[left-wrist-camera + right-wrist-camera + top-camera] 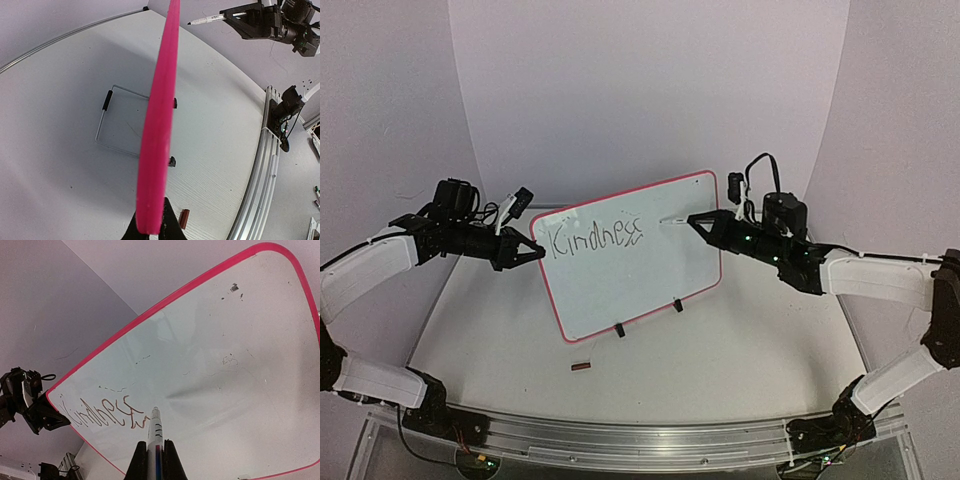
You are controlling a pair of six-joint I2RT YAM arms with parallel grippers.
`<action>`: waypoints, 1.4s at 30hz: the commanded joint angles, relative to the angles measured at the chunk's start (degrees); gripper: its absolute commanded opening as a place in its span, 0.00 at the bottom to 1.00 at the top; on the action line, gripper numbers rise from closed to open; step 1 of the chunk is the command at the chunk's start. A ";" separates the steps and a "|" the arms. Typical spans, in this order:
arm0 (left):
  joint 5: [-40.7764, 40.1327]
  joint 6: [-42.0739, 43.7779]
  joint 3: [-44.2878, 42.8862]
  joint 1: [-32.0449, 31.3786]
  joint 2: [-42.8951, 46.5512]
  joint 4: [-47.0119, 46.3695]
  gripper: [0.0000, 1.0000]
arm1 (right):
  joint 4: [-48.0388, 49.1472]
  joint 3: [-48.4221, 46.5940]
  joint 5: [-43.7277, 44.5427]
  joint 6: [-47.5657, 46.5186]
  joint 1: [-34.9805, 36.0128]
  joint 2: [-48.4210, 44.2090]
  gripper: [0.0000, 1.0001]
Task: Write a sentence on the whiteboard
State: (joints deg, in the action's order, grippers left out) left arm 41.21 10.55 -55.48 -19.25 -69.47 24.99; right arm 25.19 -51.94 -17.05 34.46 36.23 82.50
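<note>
The whiteboard [640, 275], white with a red rim, stands tilted on the table. In the left wrist view it is edge-on as a pink strip [159, 120]. My left gripper [538, 250] [150, 227] is shut on its left rim. The sentence [595, 240] [105, 415] reads "Kindness" in thin dark letters at the upper left. My right gripper [695, 220] [155, 460] is shut on a white marker [155, 432] [207, 20]. The marker's tip points at the board just right of the last letter, and the left wrist view shows a small gap between them.
A small brown block lies on the table in front of the board. Two black clip feet [619, 330] hold the board's lower rim. A wire stand [120, 125] lies flat behind it. An aluminium rail [640, 440] runs along the near edge.
</note>
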 commanded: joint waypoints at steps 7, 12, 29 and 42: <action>-4.74 2.97 -0.42 -0.97 -2.04 2.22 0.00 | 1.57 -2.85 -0.20 -0.85 -1.06 1.42 0.00; -4.74 2.93 -0.39 -0.97 -2.25 2.16 0.00 | 2.10 -3.51 0.19 -0.74 -1.59 1.96 0.00; -4.72 3.02 -0.45 -0.97 -2.79 2.17 0.00 | 2.41 -2.47 0.78 -0.03 -2.74 2.75 0.00; -4.49 2.99 -0.47 -0.97 -2.75 2.21 0.00 | 2.19 1.15 0.68 1.37 -2.73 1.25 0.00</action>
State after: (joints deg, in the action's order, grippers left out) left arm 41.28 10.52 -56.03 -19.27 -70.26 25.02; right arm 25.96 -50.86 -17.19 35.22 33.74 85.60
